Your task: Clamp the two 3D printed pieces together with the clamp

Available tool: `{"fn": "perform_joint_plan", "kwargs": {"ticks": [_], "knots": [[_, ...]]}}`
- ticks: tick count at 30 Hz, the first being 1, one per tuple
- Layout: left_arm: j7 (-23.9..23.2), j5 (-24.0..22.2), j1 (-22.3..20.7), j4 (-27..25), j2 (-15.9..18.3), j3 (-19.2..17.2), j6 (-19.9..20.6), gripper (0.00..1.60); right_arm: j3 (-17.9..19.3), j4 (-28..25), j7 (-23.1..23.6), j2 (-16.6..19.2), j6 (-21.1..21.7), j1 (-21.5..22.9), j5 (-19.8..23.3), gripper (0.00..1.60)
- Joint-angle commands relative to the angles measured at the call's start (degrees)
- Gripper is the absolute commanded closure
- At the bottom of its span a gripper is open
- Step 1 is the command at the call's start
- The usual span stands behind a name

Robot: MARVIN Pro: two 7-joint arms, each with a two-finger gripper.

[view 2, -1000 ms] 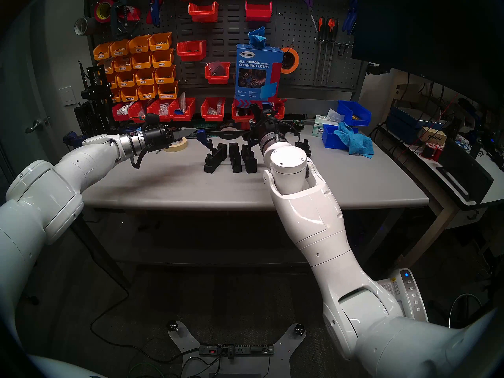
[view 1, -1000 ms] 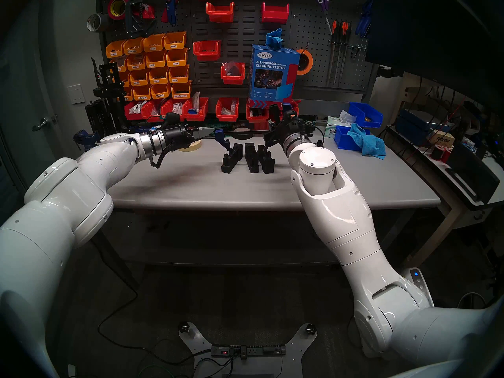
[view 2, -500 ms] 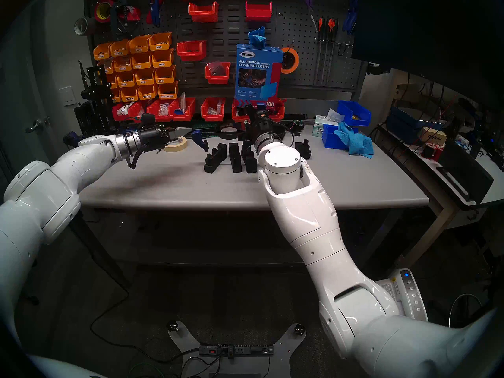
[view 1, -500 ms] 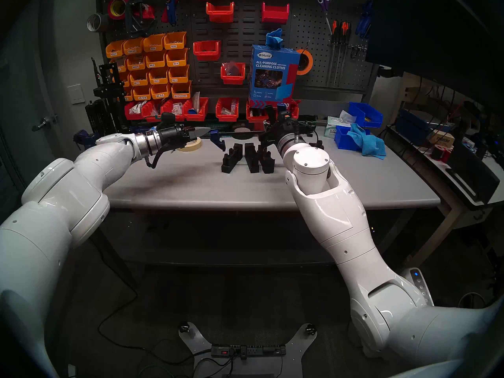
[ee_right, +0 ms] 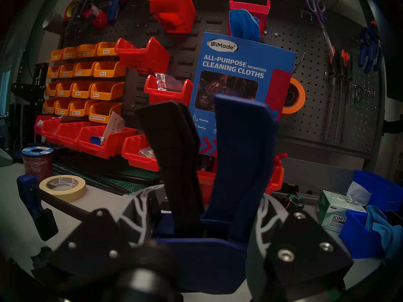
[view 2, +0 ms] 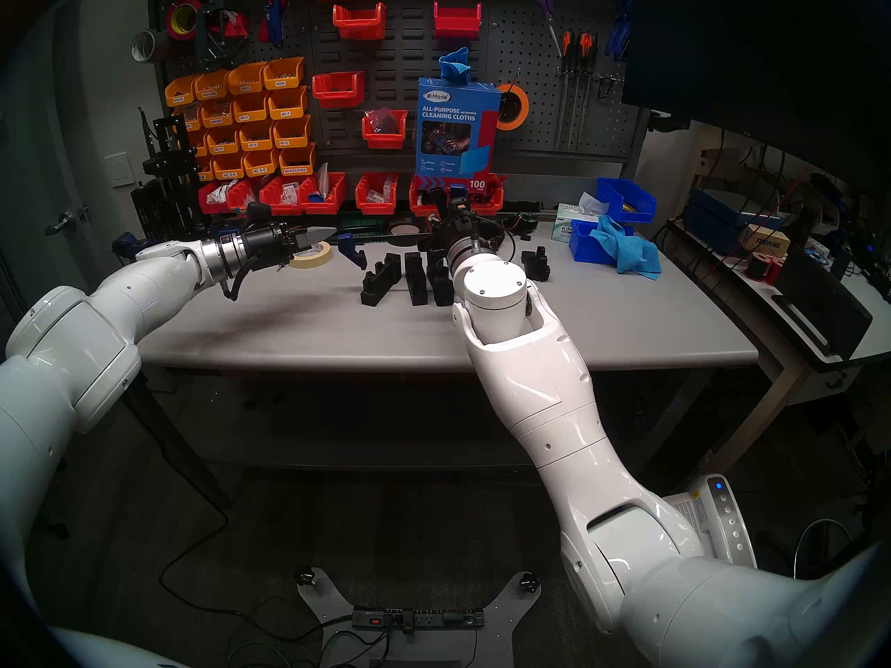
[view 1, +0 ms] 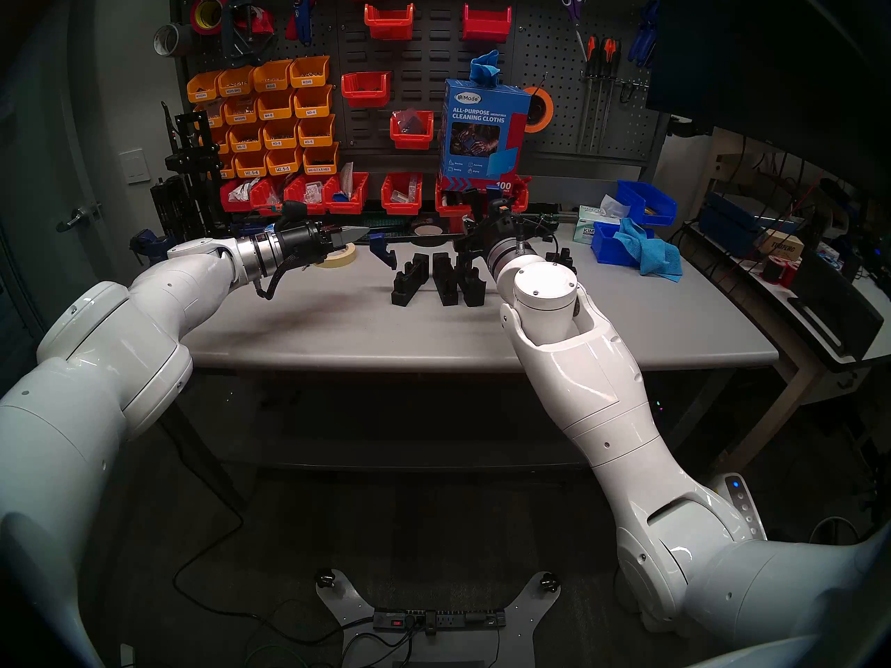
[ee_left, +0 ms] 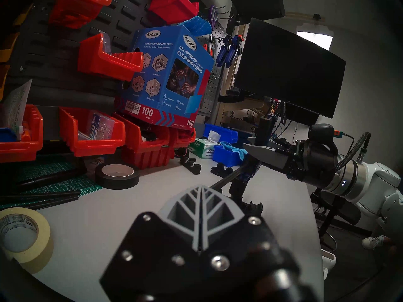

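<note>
The right tool [ee_right: 202, 234] is clamped on the clamp [ee_right: 237, 164] at its body, the black trigger and blue handle standing up between the fingers. The clamp's thin bar runs level toward the left tool [ee_left: 201, 189], whose fingers are pressed together just short of the bar's end. The far blue jaw [view 1: 381, 245] hangs above the counter [view 1: 337, 325]. The three 3D printed pieces [view 1: 455, 281] stand on the counter below the bar, between both tools, untouched by the clamp.

Two white robot arms reach over a grey table [view 1: 337, 325]. Black printed pieces [view 1: 451, 279] stand mid-table. The left end effector [view 1: 359, 233], pinched together, hovers left of the blue clamp [view 1: 383, 248].
</note>
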Motion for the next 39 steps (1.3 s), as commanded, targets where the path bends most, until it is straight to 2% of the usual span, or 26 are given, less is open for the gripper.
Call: {"fn": "perform_joint_plan", "kwargs": {"ticks": [1,39], "knots": [[0.35,-0.34,-0.98,0.12,-0.24,-0.40,0.02,1.60,0.35,-1.33,-0.26,0.06,-1.34,1.46,-0.46,1.60],[1.69,-0.25,-0.72,-0.02,-0.51,-0.67,0.83,1.60,1.30,-1.89,0.02,1.25,-1.43,0.18,-0.96,1.60]]}}
